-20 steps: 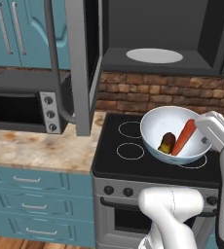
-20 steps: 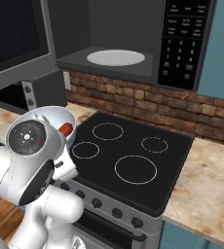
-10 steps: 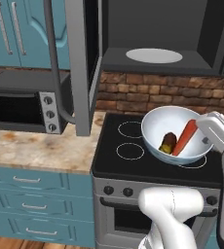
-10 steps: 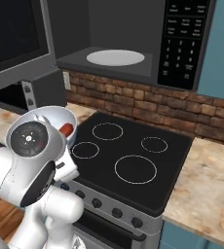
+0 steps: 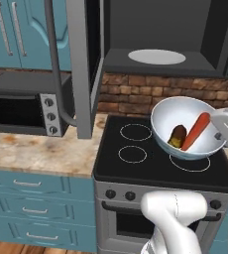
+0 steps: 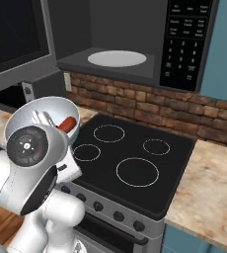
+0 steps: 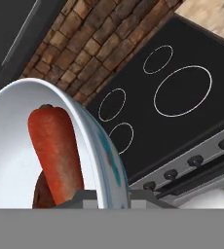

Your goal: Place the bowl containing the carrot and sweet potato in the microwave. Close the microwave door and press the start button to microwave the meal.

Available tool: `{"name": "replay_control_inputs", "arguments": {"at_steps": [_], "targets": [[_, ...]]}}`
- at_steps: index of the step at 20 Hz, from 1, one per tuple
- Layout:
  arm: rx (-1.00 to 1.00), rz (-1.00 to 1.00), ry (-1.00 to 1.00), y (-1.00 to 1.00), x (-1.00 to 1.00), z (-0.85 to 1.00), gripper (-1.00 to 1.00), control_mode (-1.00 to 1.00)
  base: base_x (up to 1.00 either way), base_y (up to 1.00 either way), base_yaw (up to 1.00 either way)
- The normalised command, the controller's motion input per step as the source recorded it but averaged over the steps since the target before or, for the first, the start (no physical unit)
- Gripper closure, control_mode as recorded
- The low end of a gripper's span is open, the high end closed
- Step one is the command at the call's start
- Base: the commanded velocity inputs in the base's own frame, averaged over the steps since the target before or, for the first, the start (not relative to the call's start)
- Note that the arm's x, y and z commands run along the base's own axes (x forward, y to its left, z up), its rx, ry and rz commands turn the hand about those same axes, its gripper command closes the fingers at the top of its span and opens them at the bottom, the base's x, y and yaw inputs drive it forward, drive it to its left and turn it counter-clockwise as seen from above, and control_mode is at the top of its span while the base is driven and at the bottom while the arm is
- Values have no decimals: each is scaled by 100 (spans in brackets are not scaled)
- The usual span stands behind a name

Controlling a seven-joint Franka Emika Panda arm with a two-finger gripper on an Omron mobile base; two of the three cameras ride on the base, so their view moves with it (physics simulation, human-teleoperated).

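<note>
So the bowl [image 5: 188, 126] is up in the air over the right side of the black stovetop [image 5: 136, 154], tipped a bit toward the camera, with the gripper [image 5: 226, 130] clamped on its right rim. The carrot [image 5: 197, 131] and the sweet potato [image 5: 177, 135] are lying side by side inside, touching, carrot on the right. From the hand view you can see the rim running right down between the finger tips, carrot [image 7: 55, 151] leaning on the inner wall.

The microwave [image 6: 135, 44] sits above and behind the stove, its cavity open and the white turntable plate [image 5: 156, 56] bare. The microwave door [image 5: 84, 64] is swung wide to the left, its curved bar handle [image 5: 59, 69] hanging out over the counter. Black keypad panel [image 6: 187, 42] is on the right of the cavity.

Room stuff: a brick backsplash [image 6: 135, 104] runs behind the stove, a speckled tan counter [image 5: 36, 151] sits on both sides, teal cabinets [image 5: 17, 30] are above and below. A small black toaster oven [image 5: 24, 106] sits far left on the counter, partly behind the open door. Oven knobs [image 6: 118, 216] line the stove's front.
</note>
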Motion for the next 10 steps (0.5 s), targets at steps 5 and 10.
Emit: {"name": "replay_control_inputs", "arguments": {"at_steps": [5,10], "targets": [[0,-17,0,-12,0,64,100,-100,0,0,0],[1,-14,-10,0,0,58,100,-100,0,0,0]]}}
